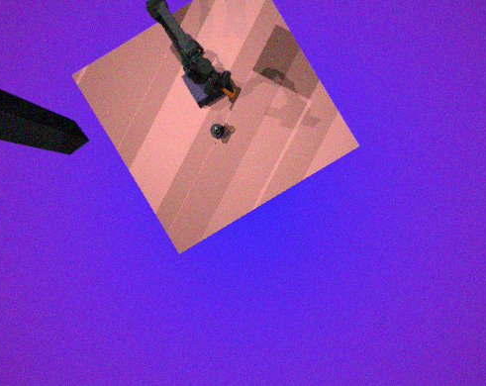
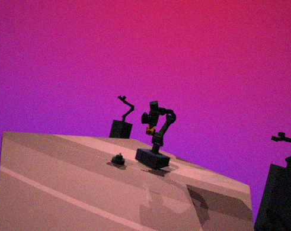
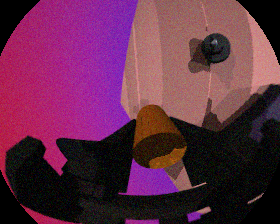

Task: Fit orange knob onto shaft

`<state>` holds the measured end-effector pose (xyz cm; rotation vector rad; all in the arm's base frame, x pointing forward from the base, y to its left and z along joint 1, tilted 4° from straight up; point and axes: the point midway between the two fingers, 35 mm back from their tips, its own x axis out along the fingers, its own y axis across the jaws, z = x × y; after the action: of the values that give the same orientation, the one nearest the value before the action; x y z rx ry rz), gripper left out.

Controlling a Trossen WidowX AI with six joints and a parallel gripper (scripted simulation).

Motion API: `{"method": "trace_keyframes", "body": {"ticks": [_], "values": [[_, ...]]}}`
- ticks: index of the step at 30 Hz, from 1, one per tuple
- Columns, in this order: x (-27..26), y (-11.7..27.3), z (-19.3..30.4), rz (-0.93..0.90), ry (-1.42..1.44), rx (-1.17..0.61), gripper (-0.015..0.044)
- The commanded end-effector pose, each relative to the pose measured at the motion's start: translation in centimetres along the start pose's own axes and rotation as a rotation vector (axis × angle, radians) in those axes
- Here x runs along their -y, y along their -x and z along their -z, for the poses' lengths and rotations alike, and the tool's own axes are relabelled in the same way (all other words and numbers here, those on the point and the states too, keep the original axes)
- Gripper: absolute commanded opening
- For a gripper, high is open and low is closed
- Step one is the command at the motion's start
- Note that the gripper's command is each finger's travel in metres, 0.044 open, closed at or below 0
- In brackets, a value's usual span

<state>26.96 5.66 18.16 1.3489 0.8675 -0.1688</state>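
The orange knob (image 1: 230,93) (image 2: 150,130) (image 3: 156,125) is held in my gripper (image 1: 227,91) (image 2: 150,128) (image 3: 152,120), which is shut on its sides. Knob and gripper are well above the table, close to the arm's base. In the wrist view the knob is tilted, with its wider, shaded end face partly showing; I cannot make out the hole's flat side. The dark round pedestal (image 1: 217,131) (image 2: 118,160) (image 3: 222,56) stands on the table away from the gripper. Its shaft (image 2: 120,154) (image 3: 214,44) points up, bare; its flat side cannot be told.
The arm's dark block base (image 1: 201,98) (image 2: 151,159) stands on the pinkish table (image 1: 178,218) (image 2: 50,195), beside the pedestal. Shadow bands cross the table. Off the table are two dark stands (image 2: 120,129) (image 2: 280,192) with other arms, and a dark block (image 1: 30,119) at the left.
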Motion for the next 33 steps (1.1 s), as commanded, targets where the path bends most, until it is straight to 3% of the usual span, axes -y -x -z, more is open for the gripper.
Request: {"method": "trace_keyframes", "body": {"ticks": [1, 12, 33], "values": [[-0.27, 0.26, 0.1, -0.041, 0.001, -0.003, 0.0], [0.07, 0.23, 0.1, -0.138, 0.001, -0.003, 0.0], [0.3, -0.01, 0.01, -0.092, -0.001, 0.0, 0.0]]}}
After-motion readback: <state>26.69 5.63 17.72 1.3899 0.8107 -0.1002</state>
